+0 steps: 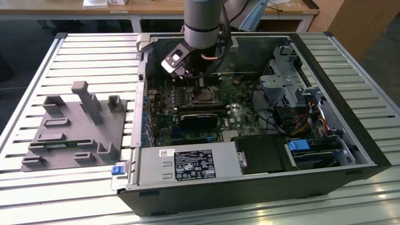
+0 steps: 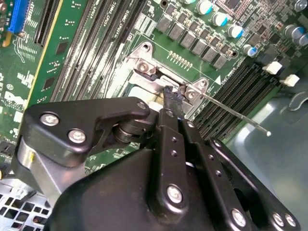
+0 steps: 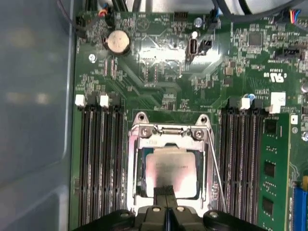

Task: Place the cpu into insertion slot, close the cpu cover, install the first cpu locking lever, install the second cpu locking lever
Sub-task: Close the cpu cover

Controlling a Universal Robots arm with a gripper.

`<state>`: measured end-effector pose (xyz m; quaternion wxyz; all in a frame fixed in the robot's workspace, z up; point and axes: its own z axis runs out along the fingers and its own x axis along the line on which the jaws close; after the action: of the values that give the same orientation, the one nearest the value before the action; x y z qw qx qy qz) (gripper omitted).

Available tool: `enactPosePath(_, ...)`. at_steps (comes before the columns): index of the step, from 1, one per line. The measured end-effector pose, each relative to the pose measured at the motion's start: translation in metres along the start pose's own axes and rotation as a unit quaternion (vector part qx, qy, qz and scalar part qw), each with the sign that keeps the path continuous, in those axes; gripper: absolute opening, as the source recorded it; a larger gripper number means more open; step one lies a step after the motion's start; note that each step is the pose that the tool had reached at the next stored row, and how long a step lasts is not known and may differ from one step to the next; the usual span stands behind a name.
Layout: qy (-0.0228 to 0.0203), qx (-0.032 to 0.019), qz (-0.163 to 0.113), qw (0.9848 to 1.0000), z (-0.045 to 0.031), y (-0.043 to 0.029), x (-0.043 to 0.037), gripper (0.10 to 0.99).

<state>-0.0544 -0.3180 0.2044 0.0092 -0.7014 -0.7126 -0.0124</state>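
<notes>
Arm (image 1: 203, 21): grey last link stands near-vertical at the top of the exterior view, wrist (image 1: 201, 43) pointing straight down. Gripper (image 1: 203, 86) hangs directly under it, set low. In both wrist views the fingers (image 2: 169, 102) are closed flat against each other, tips meeting with no gap. Black linkage bars (image 2: 173, 159) are folded inward behind them.

Smooth silver-grey metal cpu (image 3: 172, 166), shiny metal cpu cover (image 3: 137, 163) (catching glare), matt black gripper (image 3: 165, 189)
</notes>
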Motion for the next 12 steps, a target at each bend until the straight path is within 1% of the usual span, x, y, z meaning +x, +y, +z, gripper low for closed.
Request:
enactPosePath(3, 0.0000, 0.0000, 0.000, 1.0000, 0.0027, -0.0003, -0.0001, 0.106)
enactPosePath(12, -0.0001, 0.0000, 0.000, 1.0000, 0.0045, 0.0014, 0.0016, 0.106)
